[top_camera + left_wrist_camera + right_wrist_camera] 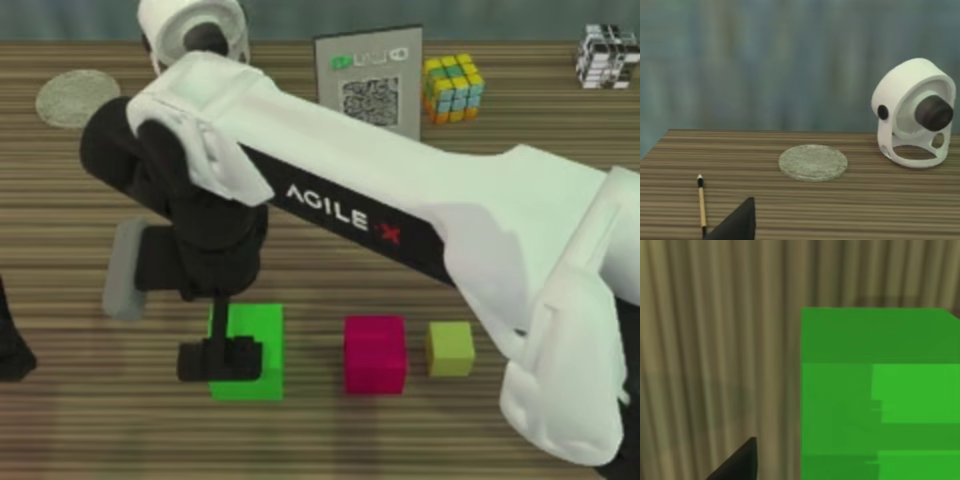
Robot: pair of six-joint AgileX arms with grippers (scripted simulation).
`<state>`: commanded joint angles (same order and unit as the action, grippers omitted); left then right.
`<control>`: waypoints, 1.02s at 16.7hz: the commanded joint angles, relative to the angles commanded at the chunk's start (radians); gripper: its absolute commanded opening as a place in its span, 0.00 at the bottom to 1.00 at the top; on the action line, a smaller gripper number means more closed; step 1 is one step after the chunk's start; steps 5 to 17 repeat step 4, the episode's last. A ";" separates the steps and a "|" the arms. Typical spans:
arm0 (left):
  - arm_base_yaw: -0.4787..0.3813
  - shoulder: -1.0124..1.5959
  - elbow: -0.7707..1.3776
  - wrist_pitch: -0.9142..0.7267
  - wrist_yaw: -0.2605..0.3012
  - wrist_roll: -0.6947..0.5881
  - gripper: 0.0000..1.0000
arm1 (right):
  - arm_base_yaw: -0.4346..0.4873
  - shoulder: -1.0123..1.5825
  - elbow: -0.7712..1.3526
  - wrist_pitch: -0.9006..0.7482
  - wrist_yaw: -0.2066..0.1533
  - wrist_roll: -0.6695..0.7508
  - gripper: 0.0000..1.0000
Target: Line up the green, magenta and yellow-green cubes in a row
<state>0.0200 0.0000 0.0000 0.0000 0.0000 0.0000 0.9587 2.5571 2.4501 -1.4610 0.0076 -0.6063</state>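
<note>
The green cube (256, 325) rests on the table at the left end of a row, and it fills much of the right wrist view (880, 390). To its right stand the magenta cube (375, 355) and then the small yellow-green cube (450, 348). My right arm reaches across the table. Its gripper (222, 360) hangs open over the green cube's left part. One dark fingertip (742, 460) stands apart from the cube's side, and the other is hidden. My left gripper (8, 352) is parked at the table's left edge, open and holding nothing.
At the back stand a white roll holder (190, 30) (915, 115), a round grey disc (77, 97) (813, 162), a QR card (370, 85), a multicoloured puzzle cube (452, 88) and a silvery puzzle cube (607, 55). A thin pen (701, 205) lies near the left gripper.
</note>
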 joint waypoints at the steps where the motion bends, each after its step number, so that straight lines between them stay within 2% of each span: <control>1: 0.000 0.000 0.000 0.000 0.000 0.000 1.00 | 0.000 0.001 0.034 -0.033 0.000 0.001 1.00; 17: 0.000 0.000 0.000 0.000 0.000 0.000 1.00 | -0.001 0.001 0.074 -0.072 0.002 0.002 1.00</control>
